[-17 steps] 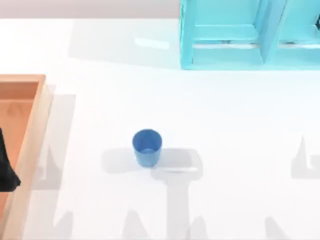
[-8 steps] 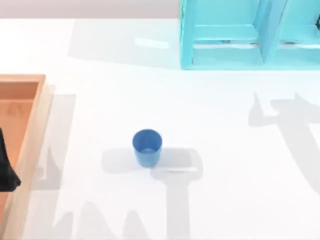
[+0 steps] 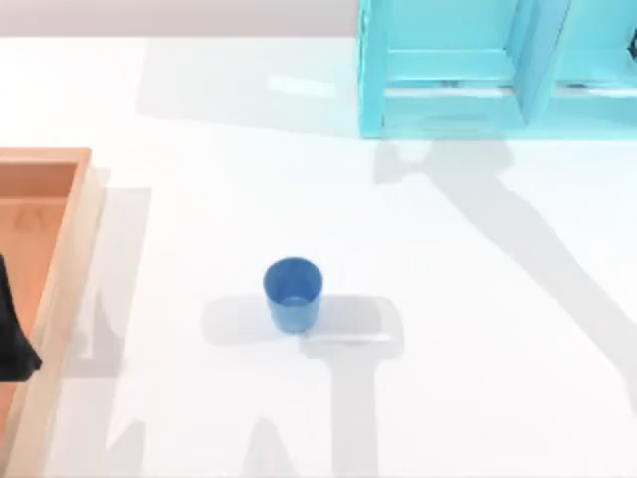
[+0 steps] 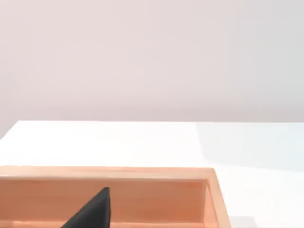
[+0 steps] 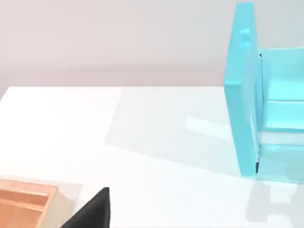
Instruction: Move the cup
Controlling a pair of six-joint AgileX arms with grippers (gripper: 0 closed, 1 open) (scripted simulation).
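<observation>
The small blue cup (image 3: 293,294) stands upright on the white table, a little left of the middle, with nothing touching it. My left gripper (image 3: 12,339) is a black shape at the table's far left edge, over the wooden tray (image 3: 62,249) and well apart from the cup. A black part of it (image 4: 92,211) shows above the tray's inside in the left wrist view. In the right wrist view, a black part of my right gripper (image 5: 92,211) hangs above the table, facing the cabinet; its long shadow (image 3: 518,239) crosses the table's right side.
A big turquoise cabinet (image 3: 448,70) with open compartments stands at the back right, its side wall (image 5: 244,95) in the right wrist view. The wooden tray's rim (image 4: 142,173) runs along the left edge; its corner (image 5: 26,197) shows too.
The right arm's shadow has swept from the table's right edge up toward the foot of the cabinet. The cup and the left gripper have not moved.
</observation>
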